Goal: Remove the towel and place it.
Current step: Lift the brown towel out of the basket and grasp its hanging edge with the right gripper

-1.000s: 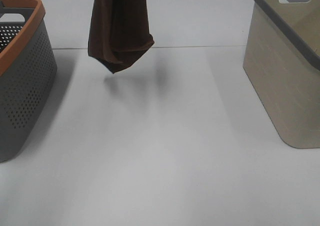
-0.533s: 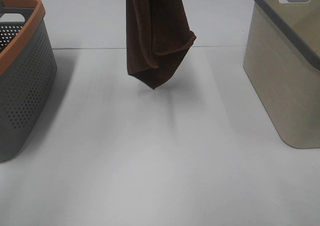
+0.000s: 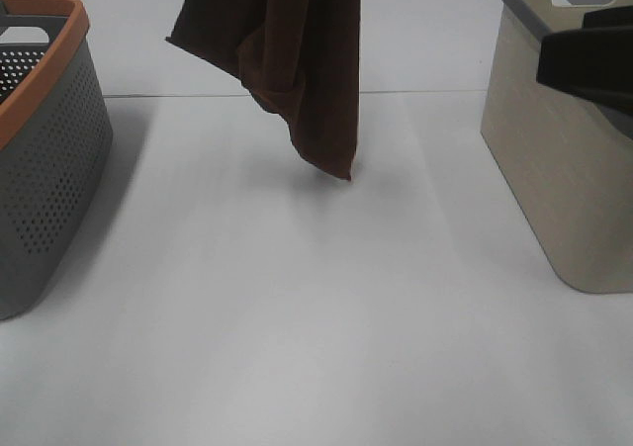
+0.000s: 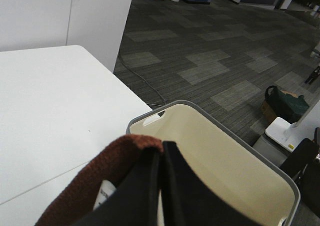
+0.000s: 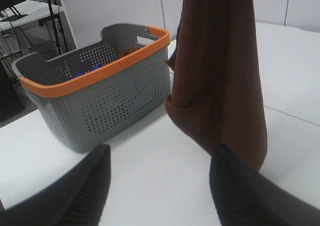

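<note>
The towel (image 3: 297, 70) hangs at upper centre of the high view, clear of the white table (image 3: 297, 317), pinched by the left gripper (image 4: 161, 158), jaws closed; the right gripper (image 5: 161, 156) gapes wide, empty, facing it.

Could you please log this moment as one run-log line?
left hand: shut on towel | towel: hanging above table | right hand: open, facing towel
</note>
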You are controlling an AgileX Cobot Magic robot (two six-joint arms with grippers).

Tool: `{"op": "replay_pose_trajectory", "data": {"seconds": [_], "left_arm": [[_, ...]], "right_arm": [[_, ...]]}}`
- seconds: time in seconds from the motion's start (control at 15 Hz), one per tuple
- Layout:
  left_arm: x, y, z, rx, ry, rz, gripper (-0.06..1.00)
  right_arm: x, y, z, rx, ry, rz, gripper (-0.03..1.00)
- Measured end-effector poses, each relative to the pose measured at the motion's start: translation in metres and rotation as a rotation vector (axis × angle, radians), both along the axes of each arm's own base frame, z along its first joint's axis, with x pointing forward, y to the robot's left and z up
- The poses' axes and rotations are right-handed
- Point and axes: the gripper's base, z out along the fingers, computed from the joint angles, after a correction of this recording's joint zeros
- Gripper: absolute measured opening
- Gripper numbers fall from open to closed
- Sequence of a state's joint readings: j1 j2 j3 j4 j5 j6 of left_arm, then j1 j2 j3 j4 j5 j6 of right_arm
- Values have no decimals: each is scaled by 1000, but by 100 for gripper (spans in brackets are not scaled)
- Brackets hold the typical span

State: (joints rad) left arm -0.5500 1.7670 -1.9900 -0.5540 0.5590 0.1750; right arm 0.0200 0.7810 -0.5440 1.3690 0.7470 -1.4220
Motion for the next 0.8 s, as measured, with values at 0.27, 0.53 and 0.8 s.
{"op": "replay_pose_trajectory", "data": {"seconds": [0.27,0.53,0.8], "left_arm": [[0,0,0,-1,-4,2,0],[0,0,0,-3,-1,2,0],[0,-1,0,-18,15,5,0]], "right_arm": [[30,10,1,-30,21,-5,56],[59,52,-2,-249,-59,-50,56],[55,110,-17,-395,-282,-40,56]]}}
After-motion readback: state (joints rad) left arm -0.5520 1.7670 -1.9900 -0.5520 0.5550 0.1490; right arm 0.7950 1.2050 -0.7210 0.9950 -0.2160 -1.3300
